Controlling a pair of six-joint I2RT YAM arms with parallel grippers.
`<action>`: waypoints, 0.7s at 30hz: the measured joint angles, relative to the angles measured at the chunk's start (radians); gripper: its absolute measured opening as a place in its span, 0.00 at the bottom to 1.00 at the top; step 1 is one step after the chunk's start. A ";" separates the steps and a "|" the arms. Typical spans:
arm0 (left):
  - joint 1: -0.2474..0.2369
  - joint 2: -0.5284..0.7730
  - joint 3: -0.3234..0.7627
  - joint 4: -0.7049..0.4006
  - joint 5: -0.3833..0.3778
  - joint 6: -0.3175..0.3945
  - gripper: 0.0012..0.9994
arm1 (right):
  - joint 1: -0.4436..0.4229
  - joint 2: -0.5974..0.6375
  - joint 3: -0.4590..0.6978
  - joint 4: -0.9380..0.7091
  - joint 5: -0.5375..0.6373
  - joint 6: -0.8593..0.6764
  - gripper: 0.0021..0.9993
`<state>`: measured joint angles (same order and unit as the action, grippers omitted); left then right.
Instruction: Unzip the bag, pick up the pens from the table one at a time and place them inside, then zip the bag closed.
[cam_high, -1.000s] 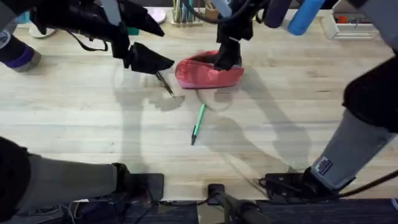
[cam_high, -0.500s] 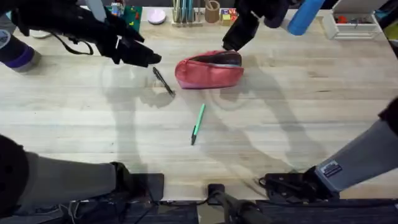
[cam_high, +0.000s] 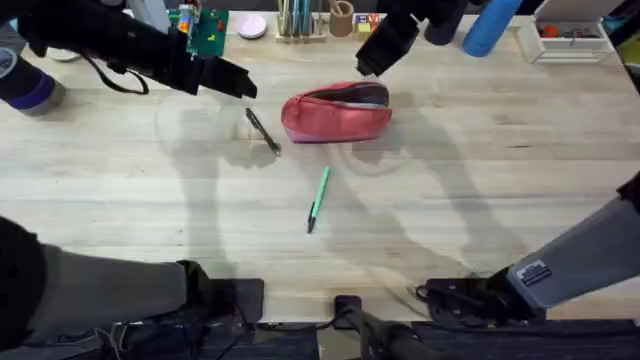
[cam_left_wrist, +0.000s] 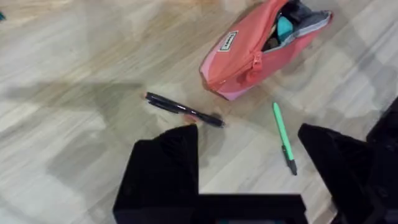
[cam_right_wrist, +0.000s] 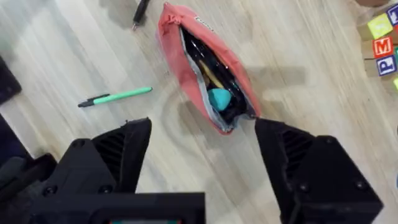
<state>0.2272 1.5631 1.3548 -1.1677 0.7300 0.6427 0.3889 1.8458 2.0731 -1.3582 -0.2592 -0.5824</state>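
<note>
On the table, just past centre toward 12 o'clock, the bag lies unzipped, mouth gaping; right wrist view shows dark contents and something teal inside. Black pen rests at the bag's 9 o'clock, just beside it but apart. Green pen lies at the bag's 6 o'clock, near, dark tip pointing toward the arm bases.

Left gripper hovers at 10 o'clock of the black pen, fingers spread, holding nothing. Right gripper hangs at the bag's 1 o'clock, fingers released wide, empty.

Judgement: unzip step looks done; both pens not yet picked.

Risks:
- Slim pen flat on wood; fingers closing off-axis could roll or flick it away.
- Black pen sits close to the bag; a descending finger might nudge the bag and collapse its mouth.
- Soft opening is narrow; a pen dropped crosswise could bridge the rim and later foul the zipper.
</note>
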 joint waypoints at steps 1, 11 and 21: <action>0.000 0.000 0.000 -0.004 0.003 -0.003 0.99 | 0.000 0.000 0.000 0.000 0.000 0.003 1.00; 0.000 0.000 0.000 0.010 -0.021 -0.149 1.00 | 0.000 0.000 0.000 0.008 0.000 0.022 1.00; -0.149 0.000 0.000 0.026 -0.324 -0.524 1.00 | 0.000 0.000 0.000 0.003 0.002 0.065 1.00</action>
<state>0.0782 1.5631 1.3548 -1.1418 0.4061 0.1187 0.3889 1.8458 2.0731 -1.3552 -0.2572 -0.5175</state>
